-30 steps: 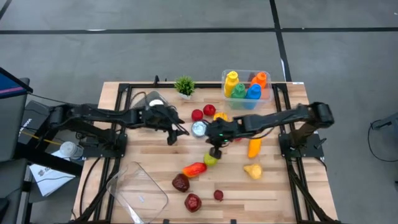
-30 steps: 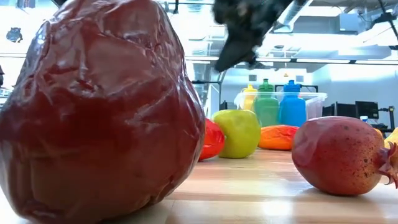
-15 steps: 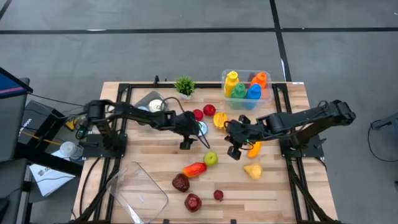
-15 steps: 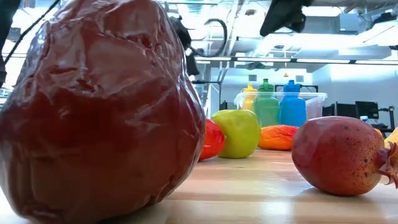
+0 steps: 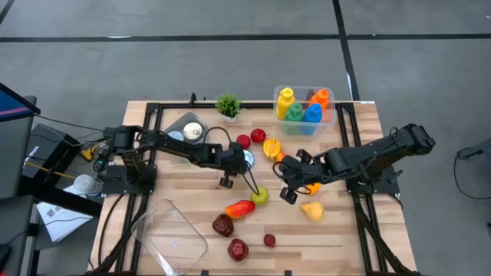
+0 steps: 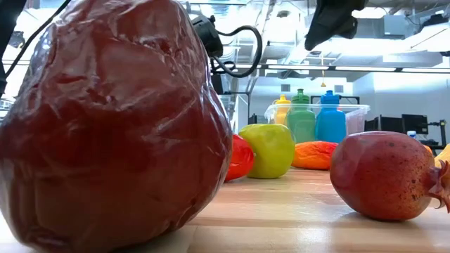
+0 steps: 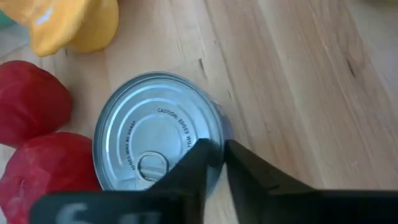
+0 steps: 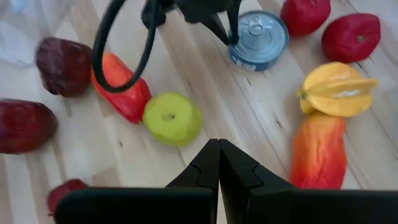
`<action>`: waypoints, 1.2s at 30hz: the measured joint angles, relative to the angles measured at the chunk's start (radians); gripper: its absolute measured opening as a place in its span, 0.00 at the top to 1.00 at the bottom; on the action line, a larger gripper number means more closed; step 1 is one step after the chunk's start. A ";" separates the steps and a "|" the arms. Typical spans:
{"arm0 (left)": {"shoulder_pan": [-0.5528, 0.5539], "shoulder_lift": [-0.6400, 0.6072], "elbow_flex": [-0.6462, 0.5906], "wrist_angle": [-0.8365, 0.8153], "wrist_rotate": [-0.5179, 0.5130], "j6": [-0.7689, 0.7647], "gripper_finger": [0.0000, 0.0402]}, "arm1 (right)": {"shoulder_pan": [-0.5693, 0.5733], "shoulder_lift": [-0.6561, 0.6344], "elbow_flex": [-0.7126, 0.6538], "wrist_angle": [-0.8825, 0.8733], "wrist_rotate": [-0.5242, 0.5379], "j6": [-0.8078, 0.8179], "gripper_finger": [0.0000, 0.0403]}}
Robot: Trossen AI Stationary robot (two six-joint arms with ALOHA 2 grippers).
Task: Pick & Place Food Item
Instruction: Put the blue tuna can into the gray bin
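The silver tin can (image 7: pixel 158 146) stands upright on the wooden table, its flat ribbed lid and pull tab facing up. The left gripper (image 7: pixel 219 158) has its dark fingers nearly together, pinching the can's rim at the edge nearest the hand. From the right wrist view the can (image 8: pixel 258 37) shows a blue side band.

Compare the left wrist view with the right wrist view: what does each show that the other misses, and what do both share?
Only the left wrist view shows the left gripper close up, its fingers pinching the tin can's rim.

Only the right wrist view shows the green apple, the red pepper, the orange fruit and the shut right gripper hovering above the table.

Both show the can, the yellow starfruit and two red fruits.
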 joint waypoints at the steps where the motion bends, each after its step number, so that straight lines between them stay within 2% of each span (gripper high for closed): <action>1: -0.008 0.000 0.000 -0.005 -0.008 0.000 0.92 | 0.000 0.000 0.000 0.009 0.000 0.000 1.00; 8: -0.056 0.000 0.000 -0.028 -0.074 -0.040 0.99 | -0.002 -0.003 0.001 0.010 0.011 0.002 1.00; 15: -0.081 -0.064 -0.017 -0.153 -0.029 -0.147 1.00 | 0.011 -0.003 0.001 0.010 0.022 0.019 1.00; 24: -0.061 -0.177 -0.013 -0.162 -0.034 -0.249 1.00 | 0.012 -0.003 0.001 0.012 0.023 0.026 1.00; 26: -0.060 -0.215 -0.011 -0.161 -0.012 -0.261 1.00 | 0.013 -0.003 0.001 0.011 0.023 0.026 1.00; 30: -0.061 -0.321 -0.011 -0.166 0.110 -0.258 1.00 | 0.013 -0.003 0.001 0.010 0.023 0.026 1.00; 36: -0.022 -0.469 -0.009 -0.077 0.150 -0.107 0.94 | 0.013 -0.003 0.001 0.006 0.023 0.025 1.00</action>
